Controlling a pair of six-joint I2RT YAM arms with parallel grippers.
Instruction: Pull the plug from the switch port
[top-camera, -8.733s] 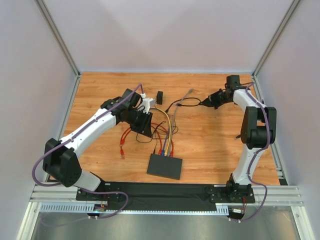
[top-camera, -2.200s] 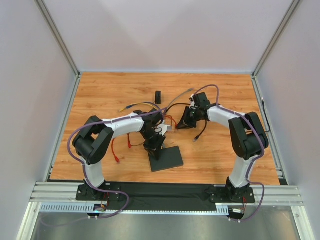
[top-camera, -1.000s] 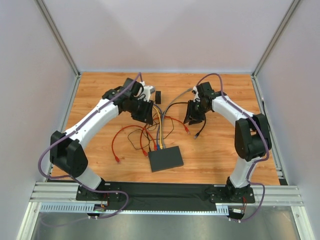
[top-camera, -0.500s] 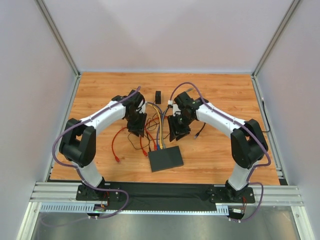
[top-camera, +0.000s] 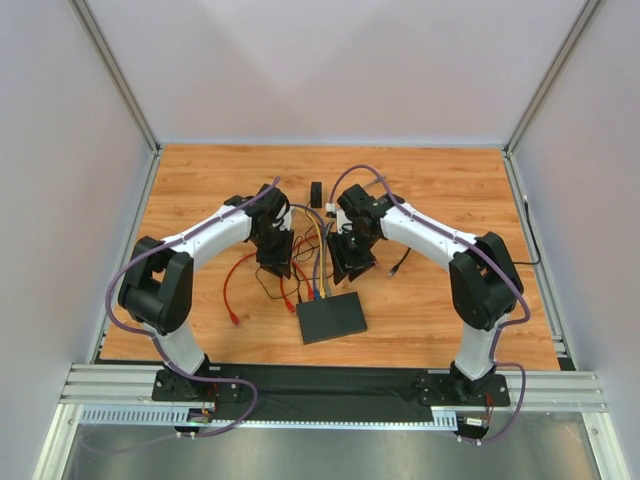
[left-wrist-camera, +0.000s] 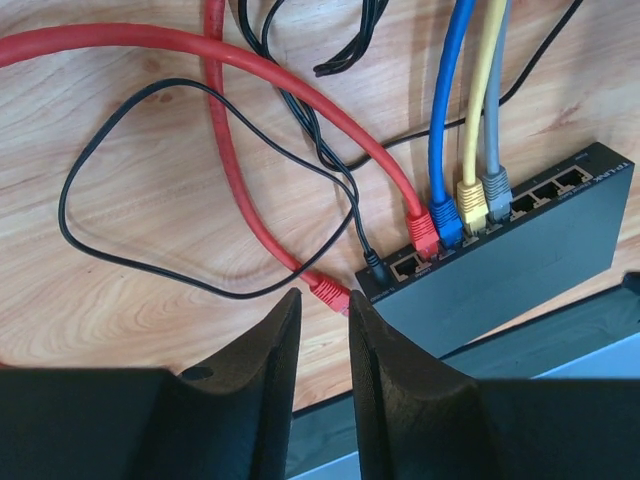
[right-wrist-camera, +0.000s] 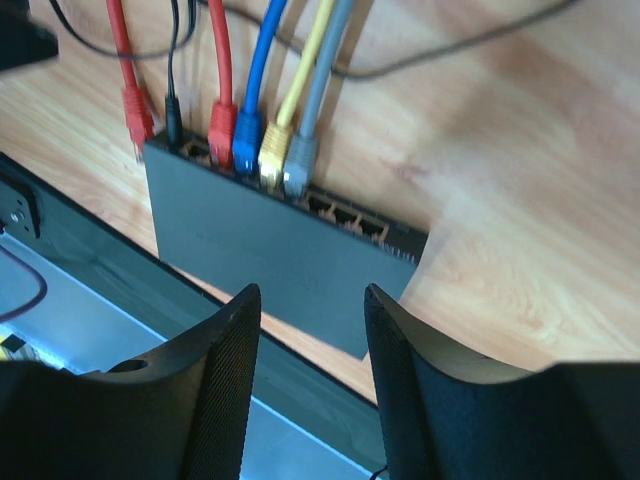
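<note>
Matte-black flat switch (right-wrist-camera: 270, 245), four coloured plugs (right-wrist-camera: 246, 140)

Flat black switch (left-wrist-camera: 520, 270) with four coloured plugs (left-wrist-camera: 470, 200)

- We see bright, even overhead light; shadows are soft and short.
- In our wrist views the near fingers (left-wrist-camera: 250, 385) blur, and the wooden table (right-wrist-camera: 520, 130) glares palely.
</note>
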